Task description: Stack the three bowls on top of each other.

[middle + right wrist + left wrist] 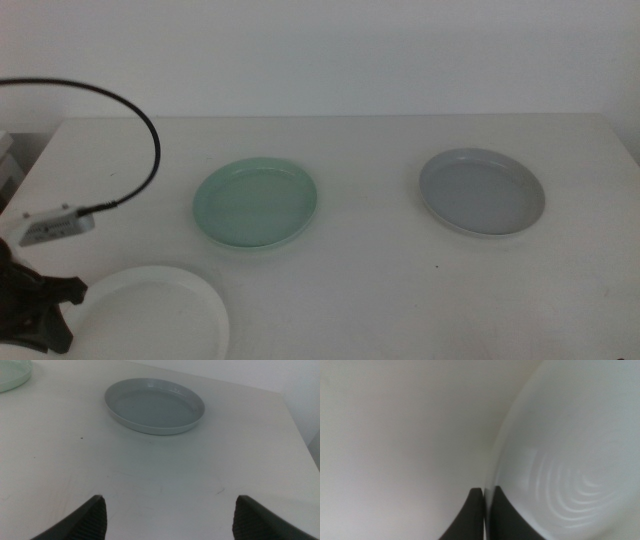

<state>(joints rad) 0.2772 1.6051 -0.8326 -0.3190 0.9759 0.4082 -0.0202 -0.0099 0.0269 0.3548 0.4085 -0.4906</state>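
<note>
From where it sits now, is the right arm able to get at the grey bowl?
Probably yes. The right gripper has its jaws wide open and faces the grey bowl, with only bare table between them. The left gripper is shut on the white bowl's rim, well away.

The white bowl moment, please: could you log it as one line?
left gripper: shut on white bowl rim | right gripper: open, waiting | mint green bowl, light grey bowl: apart, unstacked

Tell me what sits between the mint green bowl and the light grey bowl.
Nothing: the middle view shows only bare white table between the mint green bowl and the light grey bowl.
</note>
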